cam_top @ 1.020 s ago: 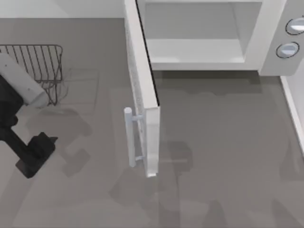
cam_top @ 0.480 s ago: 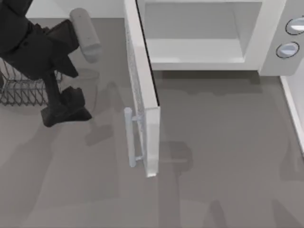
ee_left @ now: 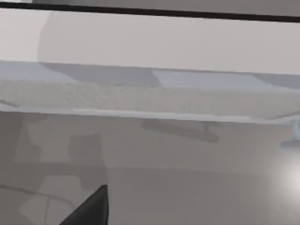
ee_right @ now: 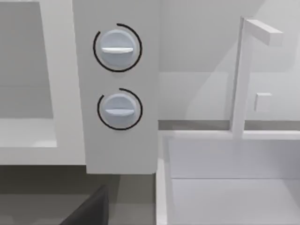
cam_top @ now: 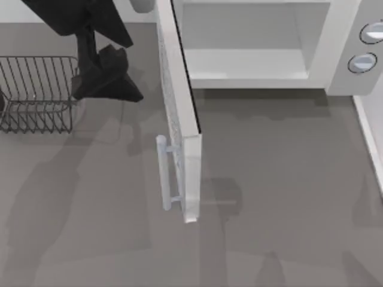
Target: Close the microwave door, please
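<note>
At the bench's far edge, right of centre, stands the microwave (cam_top: 335, 54), its top cut off by the top view's upper border; the pale cavity is exposed and two knobs (ee_right: 117, 77) sit on the side panel. The door (cam_top: 179, 119) stands wide open, swung out toward the near edge so that it is seen almost edge-on; its handle (cam_top: 162, 173) is on the face turned to the bench's left side. In the left wrist view the door's speckled window (ee_left: 93, 96) runs across as a band, with only the tip of the handle (ee_left: 295, 136) showing at the border.

The left claw (cam_top: 105, 75) hangs over the far left part of the bench, between the rack (cam_top: 36, 92) and the door, near the door's outer face but apart from it. Its fingers merge into one dark mass from above, and only one dark fingertip (ee_left: 91, 208) enters the wrist view, so spread or pressed together cannot be told.

The right wrist view faces the knobs; one dark fingertip (ee_right: 91, 211) shows at its border, and that claw's state cannot be told either. A white basin (ee_right: 234, 187) adjoins the microwave's side.
</note>
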